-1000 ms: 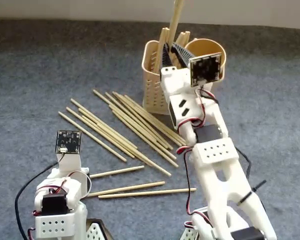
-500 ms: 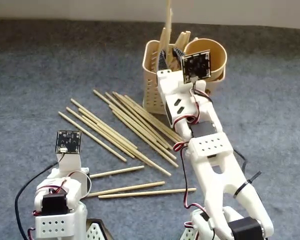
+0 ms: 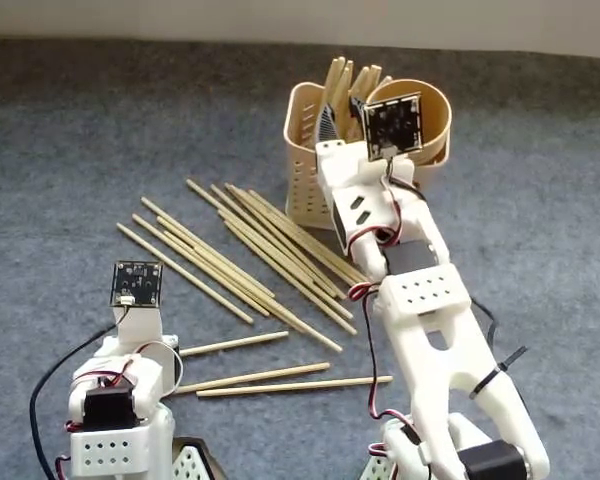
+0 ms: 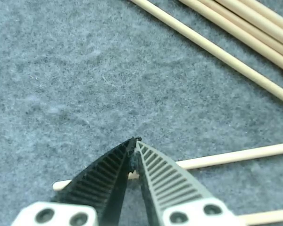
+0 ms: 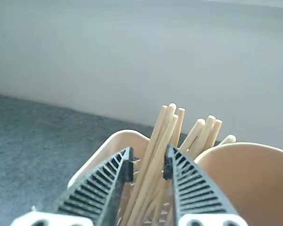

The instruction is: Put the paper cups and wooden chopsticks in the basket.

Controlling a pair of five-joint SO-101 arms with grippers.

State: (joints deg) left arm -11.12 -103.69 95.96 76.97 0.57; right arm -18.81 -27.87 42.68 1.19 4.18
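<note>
A cream slotted basket (image 3: pixel 305 170) stands at the back of the grey carpet with several wooden chopsticks (image 3: pixel 342 80) upright in it and a tan paper cup (image 3: pixel 435 120) in its right part. My right gripper (image 5: pixel 147 162) hovers over the basket rim (image 5: pixel 104 146), open, with the standing chopsticks (image 5: pixel 167 127) in the gap between its fingers and the cup (image 5: pixel 245 179) beside it. Several loose chopsticks (image 3: pixel 260 250) lie fanned out in front of the basket. My left gripper (image 4: pixel 134 140) is shut, empty, just above one lying chopstick (image 4: pixel 236 155).
Three separate chopsticks (image 3: pixel 255 377) lie near the front between the two arm bases. The left arm (image 3: pixel 135 290) sits low at the front left. A pale wall (image 5: pixel 141 56) rises behind the basket. Open carpet (image 3: pixel 80 150) lies left of the pile.
The chopstick that stood high above the basket has dropped down among the others. The right arm has lowered slightly over the basket. The left arm has not moved.
</note>
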